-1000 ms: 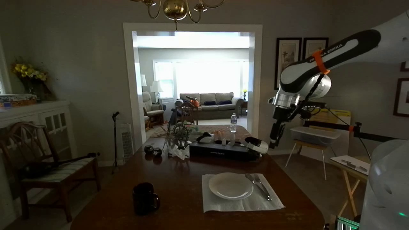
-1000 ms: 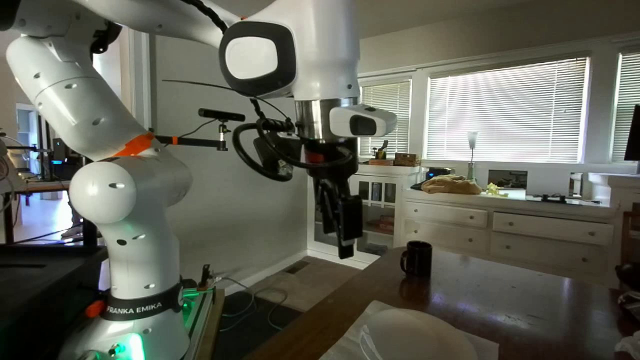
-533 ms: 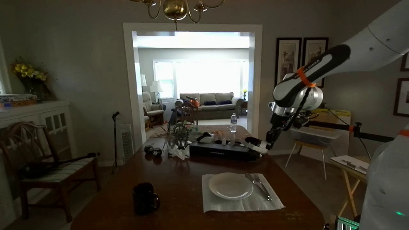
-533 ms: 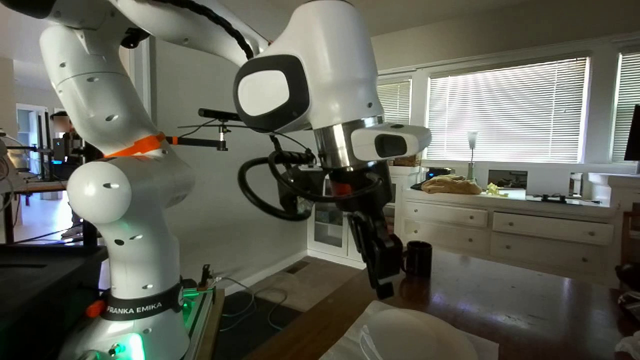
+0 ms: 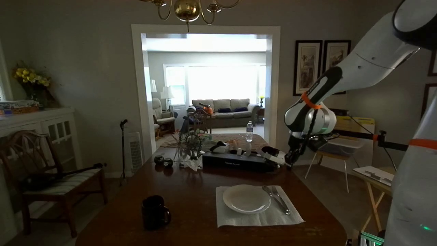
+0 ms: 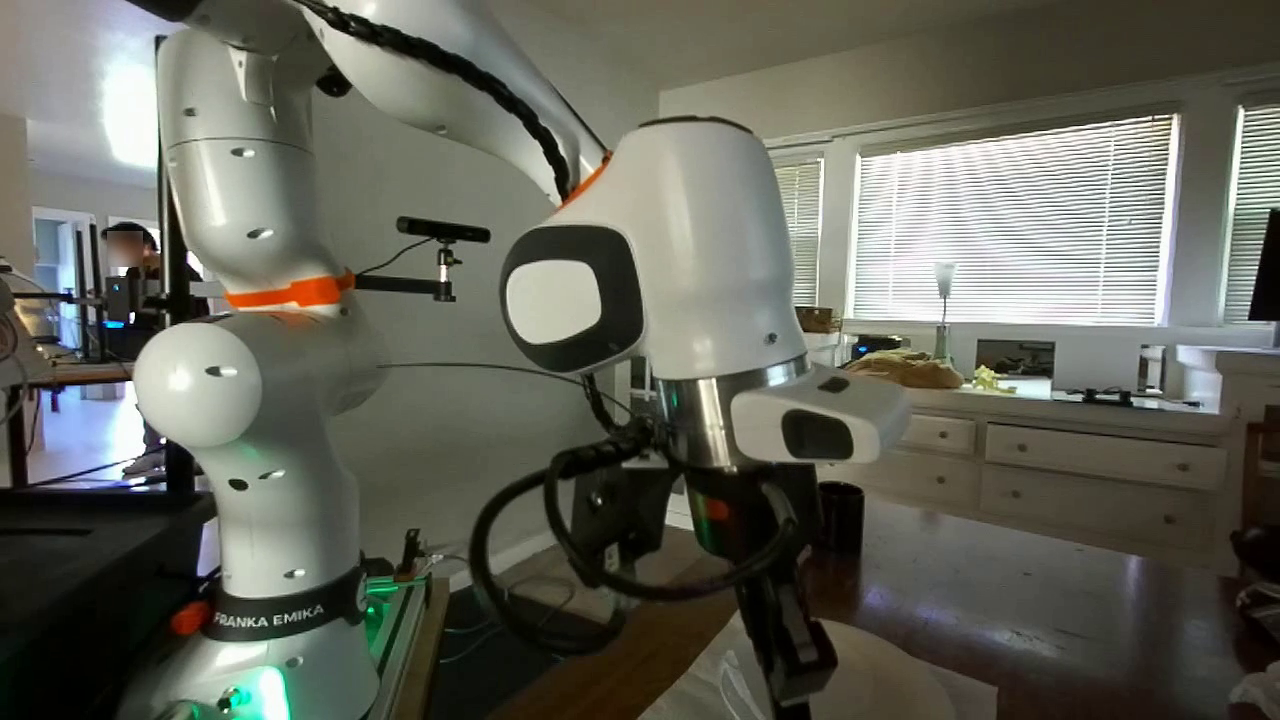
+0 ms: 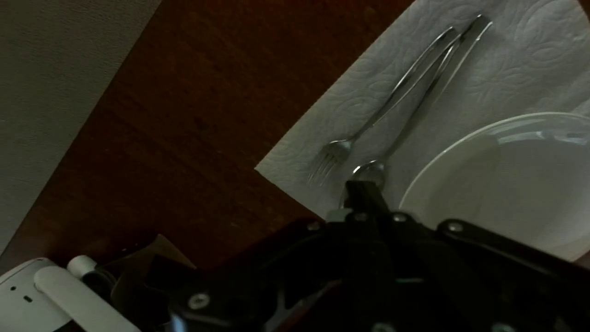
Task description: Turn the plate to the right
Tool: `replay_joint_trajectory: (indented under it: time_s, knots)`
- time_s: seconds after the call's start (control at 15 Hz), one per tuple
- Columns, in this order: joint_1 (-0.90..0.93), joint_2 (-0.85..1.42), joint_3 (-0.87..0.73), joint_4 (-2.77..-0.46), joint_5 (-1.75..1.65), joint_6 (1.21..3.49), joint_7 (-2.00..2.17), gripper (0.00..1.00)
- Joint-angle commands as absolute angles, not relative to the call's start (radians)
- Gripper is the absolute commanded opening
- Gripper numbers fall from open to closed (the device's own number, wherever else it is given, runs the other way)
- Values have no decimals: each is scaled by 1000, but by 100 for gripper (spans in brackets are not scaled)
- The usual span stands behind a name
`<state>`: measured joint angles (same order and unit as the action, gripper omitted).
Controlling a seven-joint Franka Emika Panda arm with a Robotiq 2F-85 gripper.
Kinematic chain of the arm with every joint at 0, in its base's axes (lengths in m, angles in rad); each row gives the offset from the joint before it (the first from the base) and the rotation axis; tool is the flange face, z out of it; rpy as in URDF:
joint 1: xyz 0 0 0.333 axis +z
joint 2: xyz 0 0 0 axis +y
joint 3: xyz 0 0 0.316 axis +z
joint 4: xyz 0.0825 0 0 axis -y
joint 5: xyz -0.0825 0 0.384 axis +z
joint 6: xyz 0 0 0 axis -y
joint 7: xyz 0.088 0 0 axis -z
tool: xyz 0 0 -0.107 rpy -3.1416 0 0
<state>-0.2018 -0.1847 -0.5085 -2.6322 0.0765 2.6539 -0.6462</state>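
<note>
"How does the gripper (image 7: pixel 364 185) stand?"

"Together. In the wrist view its two dark fingers (image 7: pixel 368 198) meet at the tips, though the light there is dim."

"Clamped on anything?"

"Only on each other, by the look of it. They point down and cover part of the spoon (image 7: pixel 370 169) in that view, beside the fork (image 7: pixel 337 148)."

"So they touch the spoon?"

"No. In an exterior view the tips hang in the air, apart from both spoon and fork."

"And the plate (image 5: pixel 246 199)?"

"Flat on the white paper towel (image 5: pixel 235 220), just beside the fork and spoon. The gripper is apart from it too. In an exterior view the fingers hide a bit of the plate, and the bottom of that view cuts it off."

"Where's the towel lying?"

"On the wooden table (image 5: pixel 191 205), near the edge on the side of the arm (image 6: pixel 700 270)."

"The dark mug (image 5: pixel 153 212)?"

"Upright on the same table, well apart from the plate."
</note>
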Motion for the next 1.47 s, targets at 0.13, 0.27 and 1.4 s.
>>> replay_joint_trajectory:
  time_s: [0.13, 0.27, 1.4]
  knots:
    - [-190, -99, -513, -2613, 169, 2721, -696, 1]
    - [-184, -54, -515, -2592, 200, 2731, -709, 1]
    - [-198, 273, -454, -2365, 426, 2741, -775, 0]
